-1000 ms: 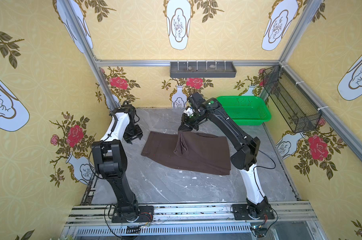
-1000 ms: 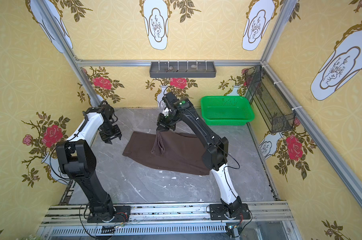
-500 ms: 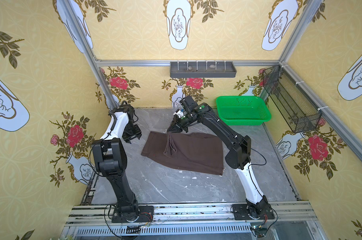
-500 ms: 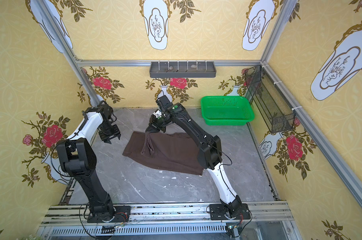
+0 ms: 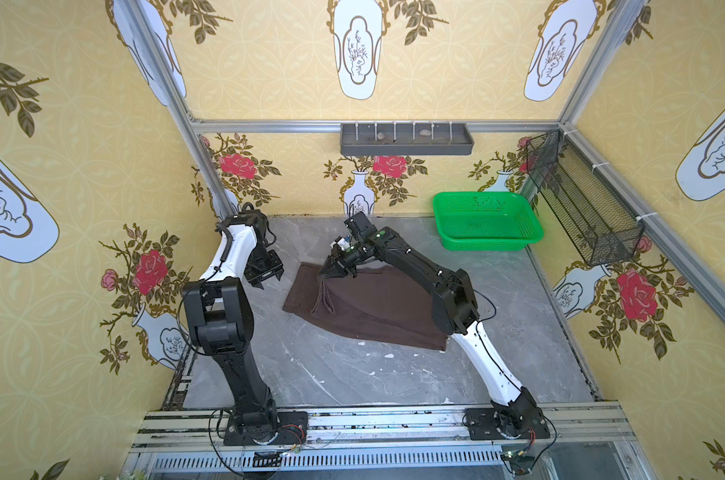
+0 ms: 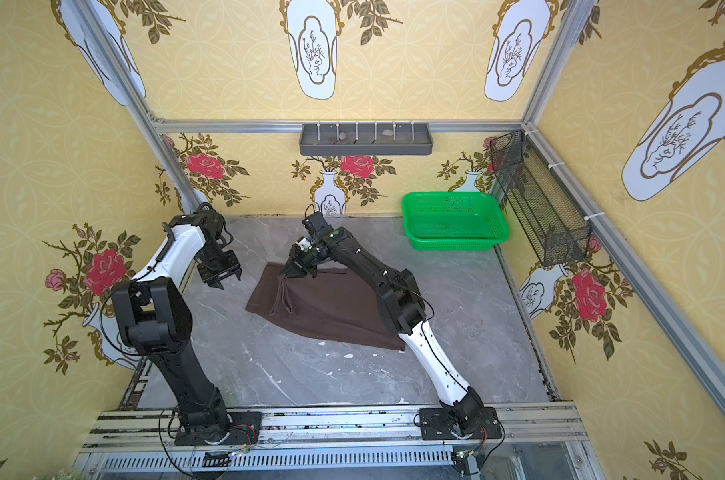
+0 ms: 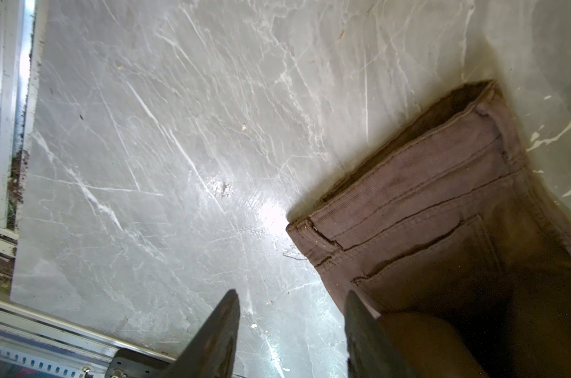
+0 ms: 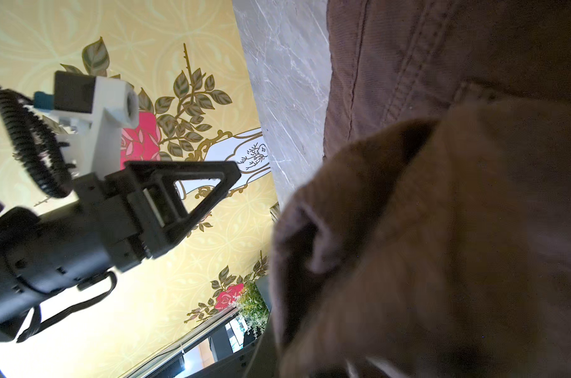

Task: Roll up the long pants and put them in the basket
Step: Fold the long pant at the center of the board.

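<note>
The long pants (image 5: 377,307) (image 6: 331,311) lie folded and flat on the grey marble table, dark brown, with the waistband end to the left. My right gripper (image 5: 332,272) (image 6: 294,272) sits low over that left end. It is shut on a pinched fold of the pants that hangs from its tips in pleats. In the right wrist view, blurred brown fabric (image 8: 441,229) covers the jaws. My left gripper (image 5: 269,278) (image 6: 223,279) (image 7: 290,294) hovers open and empty just left of the waistband (image 7: 408,203), clear of the cloth.
A green basket (image 5: 487,224) (image 6: 454,220) stands at the back right of the table. A black mesh rack (image 5: 581,199) hangs on the right wall and a grey shelf (image 5: 406,139) on the back wall. The left arm's gripper (image 8: 166,196) shows in the right wrist view.
My right gripper has carried the pinched fold leftward and down, from the middle of the pants to near the waistband end. The left arm has not moved.
</note>
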{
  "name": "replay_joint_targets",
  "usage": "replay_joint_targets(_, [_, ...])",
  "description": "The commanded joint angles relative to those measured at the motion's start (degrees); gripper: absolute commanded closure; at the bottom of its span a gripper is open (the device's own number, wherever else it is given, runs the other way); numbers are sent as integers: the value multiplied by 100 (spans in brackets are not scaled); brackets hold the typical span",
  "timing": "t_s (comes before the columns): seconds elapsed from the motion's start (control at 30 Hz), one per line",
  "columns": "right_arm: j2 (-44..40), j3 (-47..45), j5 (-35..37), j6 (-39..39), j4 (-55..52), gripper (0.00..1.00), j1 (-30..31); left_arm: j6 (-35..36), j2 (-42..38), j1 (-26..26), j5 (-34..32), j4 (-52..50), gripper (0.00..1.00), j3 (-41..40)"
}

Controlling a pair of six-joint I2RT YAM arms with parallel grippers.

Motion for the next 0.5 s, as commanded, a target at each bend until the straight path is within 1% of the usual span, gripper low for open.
replay_joint_targets(0.0, [155,-14,-185,35,1105,68,-96,-146,-156,-33,470,134,47,-217])
replay_joint_targets(0.07, [170,-50,-117,-124,1181,59,-278,-193,-318,-102,670,251,47,-400])
replay_joint_targets(0.1, [124,-117,-100,-174,1226,58,-367,-210,-399,-144,766,310,47,-487])
replay_joint_targets(0.13, [25,-230,-62,-259,1239,50,-491,-234,-489,-201,840,356,47,-595])
replay_joint_targets(0.17, [-98,-363,-25,-359,1247,37,-641,-269,-578,-272,907,388,47,-713])
replay_joint_targets(0.2, [-228,-495,5,-464,1240,32,-766,-295,-679,-341,974,446,47,-824])
replay_joint_targets(0.27, [-469,-704,76,-734,1062,32,-1048,-396,-875,-501,1139,575,46,-1120])
replay_joint_targets(0.37, [-911,-1098,213,-1330,506,33,-1471,-599,-1153,-742,1456,921,45,-1648])
replay_joint_targets(0.47, [-1593,-1834,431,-1988,22,34,-1867,-735,-1395,-904,1634,1350,43,-2233])
